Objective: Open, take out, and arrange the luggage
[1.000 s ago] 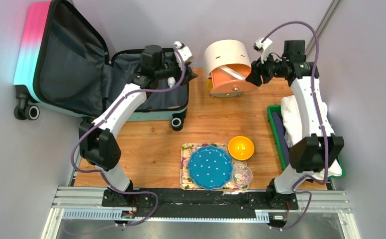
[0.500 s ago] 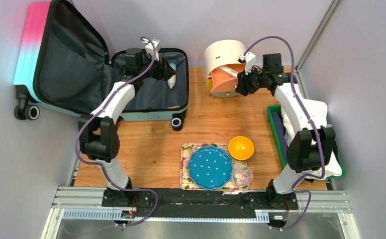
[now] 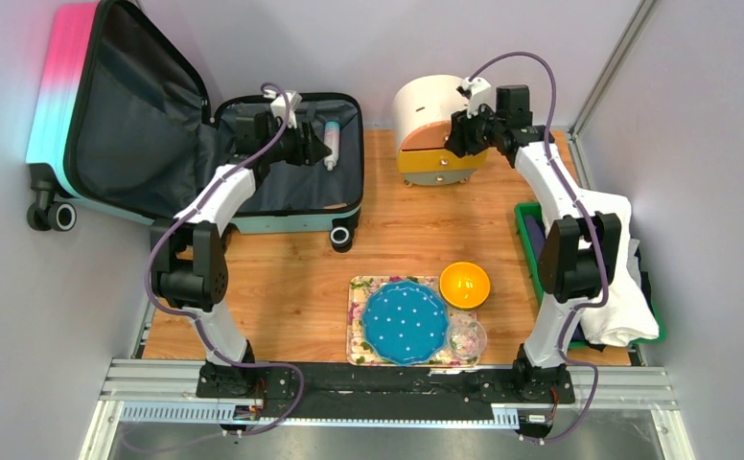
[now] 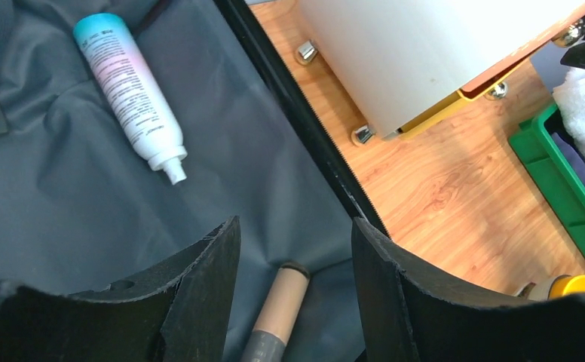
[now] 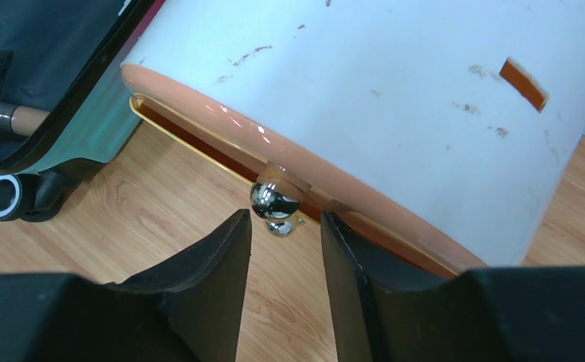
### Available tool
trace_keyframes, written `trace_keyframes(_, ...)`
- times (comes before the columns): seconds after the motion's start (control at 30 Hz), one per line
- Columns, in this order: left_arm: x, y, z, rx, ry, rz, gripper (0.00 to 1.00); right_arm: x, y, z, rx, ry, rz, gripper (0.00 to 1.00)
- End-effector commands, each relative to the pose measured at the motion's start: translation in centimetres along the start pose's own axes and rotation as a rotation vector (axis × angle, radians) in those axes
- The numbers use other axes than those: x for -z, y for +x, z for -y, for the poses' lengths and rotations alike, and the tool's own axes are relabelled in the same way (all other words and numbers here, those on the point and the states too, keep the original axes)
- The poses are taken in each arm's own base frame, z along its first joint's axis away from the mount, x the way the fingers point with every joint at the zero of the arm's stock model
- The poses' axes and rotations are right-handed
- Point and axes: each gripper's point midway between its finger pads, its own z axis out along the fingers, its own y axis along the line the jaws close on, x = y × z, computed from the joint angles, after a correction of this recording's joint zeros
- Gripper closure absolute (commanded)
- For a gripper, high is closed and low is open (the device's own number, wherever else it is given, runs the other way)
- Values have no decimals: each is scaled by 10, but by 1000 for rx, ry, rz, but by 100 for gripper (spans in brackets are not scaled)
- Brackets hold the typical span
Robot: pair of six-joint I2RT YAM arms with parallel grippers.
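The luggage lies open at the back left: its pink-to-turquoise lid stands against the wall and its grey-lined base lies flat. My left gripper hovers over the base, open and empty. A white bottle with a turquoise end lies on the lining beyond it, also in the top view. A tan and grey tube lies below, between the fingers. My right gripper is open, with the cabinet's chrome knob just past its fingertips.
The round cream drawer cabinet stands at the back centre, its orange and yellow drawers in. A green tray with white cloth is at the right. A blue dotted plate, an orange bowl and a small glass bowl sit in front.
My right gripper moved left along the cabinet front, and the orange drawer that stood out is now in. My left gripper dropped lower over the suitcase base. The white cloth stayed where it was.
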Motion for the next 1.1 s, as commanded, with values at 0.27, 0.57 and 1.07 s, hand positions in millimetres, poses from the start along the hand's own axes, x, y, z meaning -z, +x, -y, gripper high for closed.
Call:
trace_keyframes(0.27, -1, 1, -14, -24, -9, 43, 37, 31, -13, -9, -204, 33, 154, 48)
trace_keyframes(0.57, -12, -3, -24, -16, -26, 54, 37, 31, 17, -2, -442, 148, 139, 46)
trace_keyframes(1.07, 8, 0, -33, -59, -92, 23, 38, -12, 38, -11, -804, 26, 125, 47)
